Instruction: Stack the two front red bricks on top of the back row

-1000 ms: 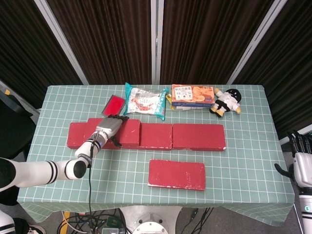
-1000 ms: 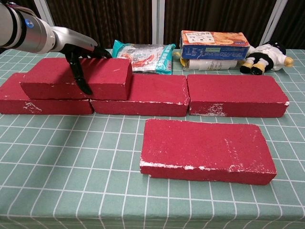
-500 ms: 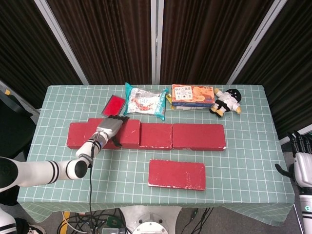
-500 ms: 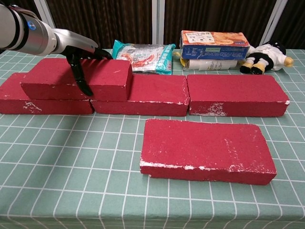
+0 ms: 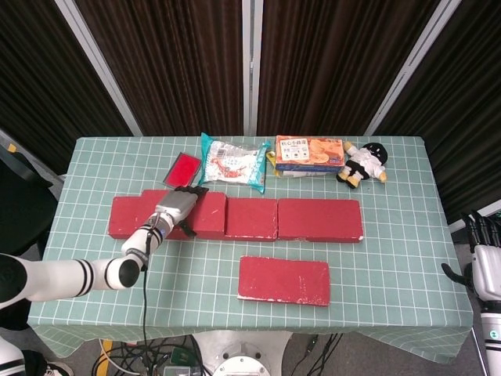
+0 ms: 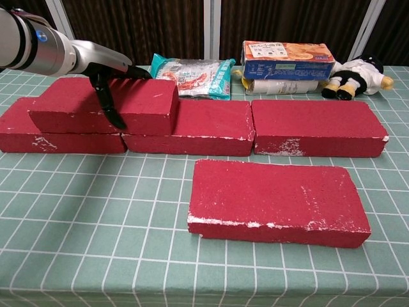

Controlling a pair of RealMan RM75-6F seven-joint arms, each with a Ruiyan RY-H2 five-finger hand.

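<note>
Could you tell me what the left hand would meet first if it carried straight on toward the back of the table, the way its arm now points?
Probably the snack bag just behind the stacked brick that the left hand grips, though depth is unclear.

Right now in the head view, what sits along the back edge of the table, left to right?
Small red packet → snack bag → biscuit box → plush doll.
</note>
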